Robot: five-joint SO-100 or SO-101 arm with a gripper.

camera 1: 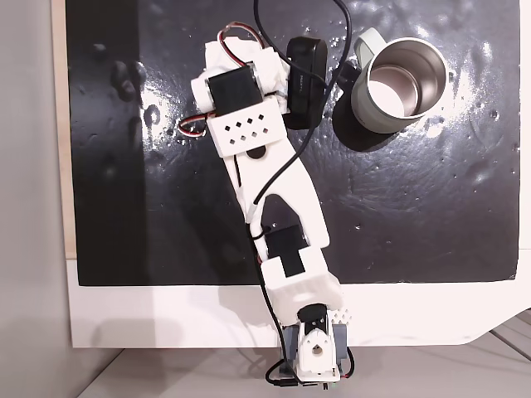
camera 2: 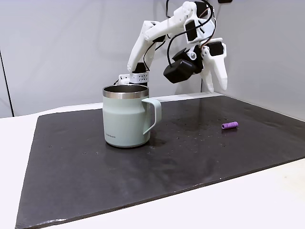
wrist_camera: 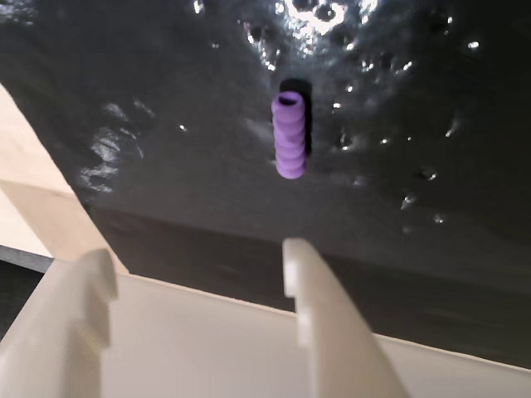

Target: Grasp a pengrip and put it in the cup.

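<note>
Two white plastic fingers of the tool (wrist_camera: 199,257) stand spread apart and empty in the wrist view. We note the small purple ribbed pengrip (wrist_camera: 289,135) lying on the black mat (wrist_camera: 166,124) just beyond their tips, untouched. In a fixed view, the pale grey-green steel-lined cup (camera 2: 127,116) stands upright well apart from the pengrip (camera 2: 229,125), tool raised between them.

purple pengrip (wrist_camera: 289,136), grey-green cup (camera 2: 126,119), black mat (camera 2: 190,157)

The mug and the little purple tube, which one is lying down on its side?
The purple pengrip lies on its side on the black mat. The grey-green mug stands upright, open end up.
</note>
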